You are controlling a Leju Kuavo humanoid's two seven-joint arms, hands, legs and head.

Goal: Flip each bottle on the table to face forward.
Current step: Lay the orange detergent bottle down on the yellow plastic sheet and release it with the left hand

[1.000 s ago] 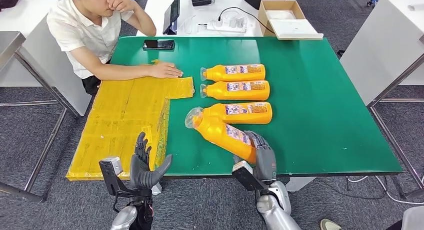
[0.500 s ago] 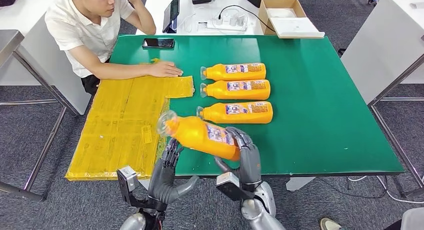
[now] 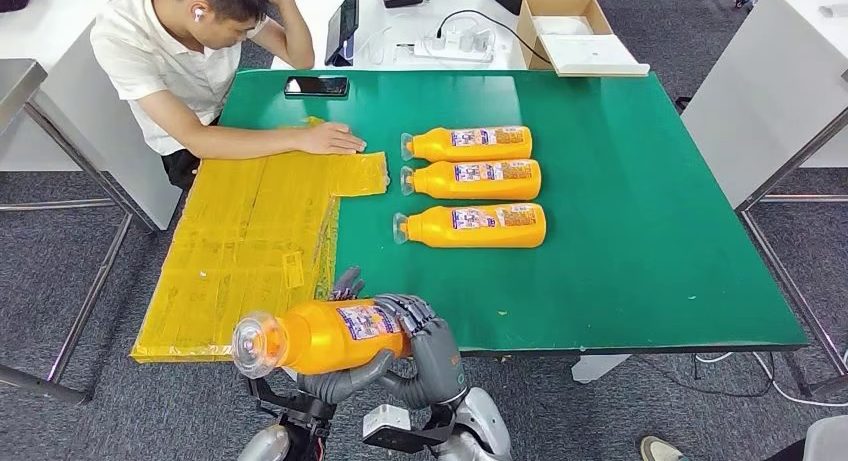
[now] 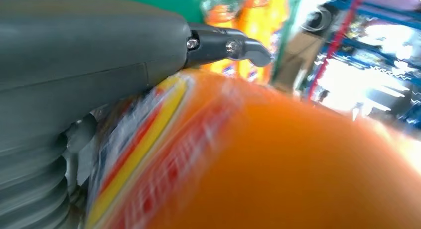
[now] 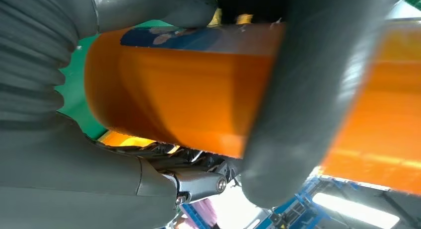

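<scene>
Both hands around 1 orange bottle. Right hand (image 3: 425, 341) wrapped tight over the bottom end; left hand (image 3: 335, 376) cupped under the middle, thumb pressed to the side. Held bottle (image 3: 320, 336) in the air, just off the near edge of the tabletop (image 3: 640, 261), toward the near left corner. Long side flat, along that edge, clear cap (image 3: 255, 346) pointing left. Farther in, 3 more bottles (image 3: 470, 226) lying in a row, caps left too. Next, probably a turn and a set-down on the yellow sheet.
</scene>
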